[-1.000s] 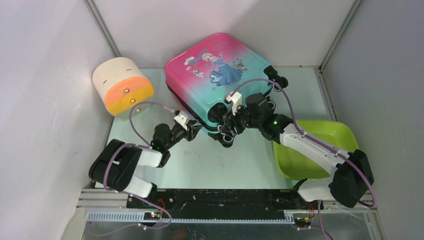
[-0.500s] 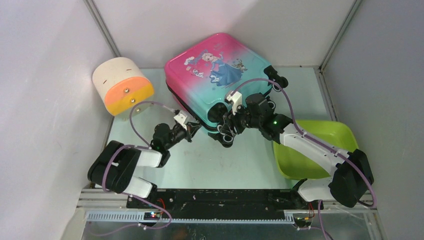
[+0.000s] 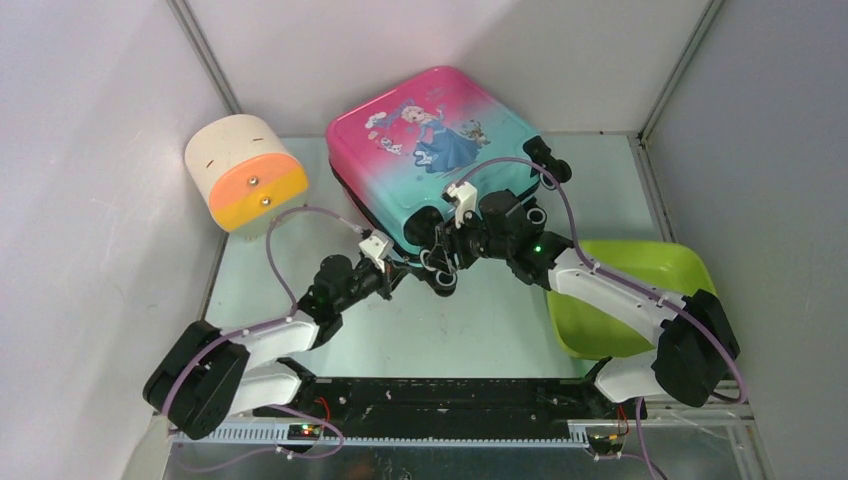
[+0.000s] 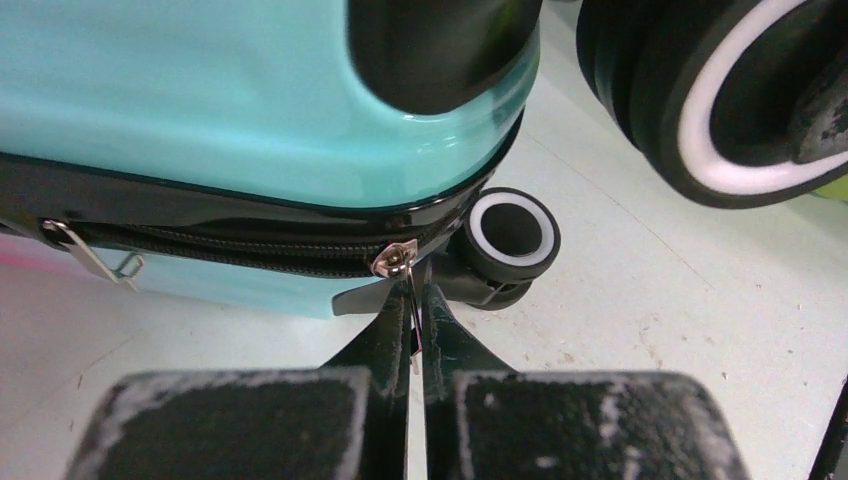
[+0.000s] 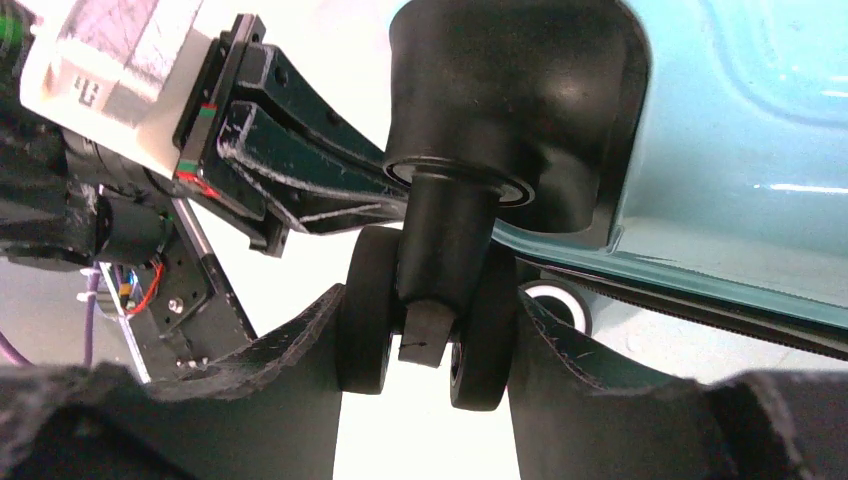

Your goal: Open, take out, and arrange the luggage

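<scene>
The left pincer [image 4: 413, 325] is closed flat on the thin metal zipper pull [image 4: 411, 290], low centre of its wrist view, just where the zip [image 4: 230, 250] bends round the teal corner of the luggage [image 3: 430, 140]. That tab is slim and slick. A tug angled off the track would likely let it slide out of the pads, or jam the slider at the bend.

The right pincer [image 5: 428, 320] clasps a twin caster wheel [image 5: 480, 340] between its fingers, bracing the case, which lies print-up at upper centre of the top view on the table [image 3: 480, 320]. A caster swivels, so the shell may pivot toward the cream-and-orange cylinder [image 3: 245, 170] at upper left or the green tub [image 3: 640, 290] at right.
</scene>
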Controlling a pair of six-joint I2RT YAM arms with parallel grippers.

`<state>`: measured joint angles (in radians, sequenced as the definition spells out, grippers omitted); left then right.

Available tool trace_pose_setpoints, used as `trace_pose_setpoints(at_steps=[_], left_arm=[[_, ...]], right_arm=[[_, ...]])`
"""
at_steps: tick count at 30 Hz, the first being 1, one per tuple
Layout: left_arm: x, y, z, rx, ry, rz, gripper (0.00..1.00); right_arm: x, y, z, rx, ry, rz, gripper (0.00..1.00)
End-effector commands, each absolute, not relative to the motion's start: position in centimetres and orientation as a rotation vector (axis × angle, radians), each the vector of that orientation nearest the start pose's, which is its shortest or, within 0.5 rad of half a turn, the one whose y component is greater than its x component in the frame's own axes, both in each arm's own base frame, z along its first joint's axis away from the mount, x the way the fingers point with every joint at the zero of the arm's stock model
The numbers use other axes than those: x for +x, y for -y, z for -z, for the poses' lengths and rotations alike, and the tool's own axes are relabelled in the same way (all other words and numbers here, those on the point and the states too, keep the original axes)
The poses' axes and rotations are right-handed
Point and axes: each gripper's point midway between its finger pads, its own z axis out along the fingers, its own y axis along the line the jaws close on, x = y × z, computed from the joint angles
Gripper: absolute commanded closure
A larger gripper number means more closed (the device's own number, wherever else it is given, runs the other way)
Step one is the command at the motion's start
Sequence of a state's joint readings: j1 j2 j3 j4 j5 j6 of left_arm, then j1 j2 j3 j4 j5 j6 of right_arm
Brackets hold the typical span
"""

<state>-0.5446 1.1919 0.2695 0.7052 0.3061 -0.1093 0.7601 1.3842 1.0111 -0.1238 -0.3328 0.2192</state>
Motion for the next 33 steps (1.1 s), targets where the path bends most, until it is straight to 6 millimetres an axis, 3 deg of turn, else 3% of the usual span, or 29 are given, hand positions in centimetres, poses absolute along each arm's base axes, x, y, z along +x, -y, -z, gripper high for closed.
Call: trace_pose_setpoints(at_steps=[1, 8, 12, 14, 15, 19, 20, 21, 23, 27, 30, 33], left_arm=[[24.1, 26.2, -15.0, 0.660, -1.630, 0.908, 1.00], [21.3, 29.1, -15.6, 0.720, -1.580, 0.963, 1.00], [20.7, 30.2, -16.1, 0.775, -1.587, 0.936, 1.00], [20.7, 30.1, -16.3, 0.762, -1.590, 0.927, 0.94], [20.6, 30.0, -16.1, 0.758, -1.598, 0.924, 0.87], [20.4, 29.1, -16.8, 0.718, -1.594, 0.915, 0.58], [20.3, 28.9, -16.8, 0.712, -1.597, 0.913, 0.54], [20.3, 28.6, -16.8, 0.704, -1.602, 0.905, 0.42], [20.2, 28.3, -16.9, 0.695, -1.612, 0.898, 0.28], [20.0, 27.5, -17.2, 0.679, -1.632, 0.881, 0.18], [20.1, 26.7, -17.0, 0.662, -1.677, 0.842, 0.02], [19.9, 25.5, -18.0, 0.642, -1.667, 0.810, 0.00]], right_arm=[[26.4, -36.6, -21.9, -0.729, -1.865, -0.987, 1.00], [27.0, -37.6, -20.4, -0.600, -1.937, -0.991, 1.00], [27.0, -38.1, -19.9, -0.538, -1.969, -1.000, 1.00], [27.1, -38.1, -19.7, -0.506, -1.986, -0.998, 1.00], [27.2, -38.0, -19.6, -0.492, -1.995, -0.998, 1.00], [27.1, -36.5, -18.8, -0.464, -2.063, -0.952, 0.83], [27.2, -36.1, -19.2, -0.460, -2.062, -0.955, 0.75], [27.2, -35.6, -19.0, -0.465, -2.076, -0.943, 0.66], [26.8, -35.1, -19.7, -0.505, -2.060, -0.935, 0.54], [25.9, -33.9, -21.9, -0.575, -1.995, -0.918, 0.31], [25.6, -32.9, -22.5, -0.582, -1.977, -0.887, 0.22], [24.9, -31.3, -22.6, -0.546, -1.944, -0.895, 0.12]])
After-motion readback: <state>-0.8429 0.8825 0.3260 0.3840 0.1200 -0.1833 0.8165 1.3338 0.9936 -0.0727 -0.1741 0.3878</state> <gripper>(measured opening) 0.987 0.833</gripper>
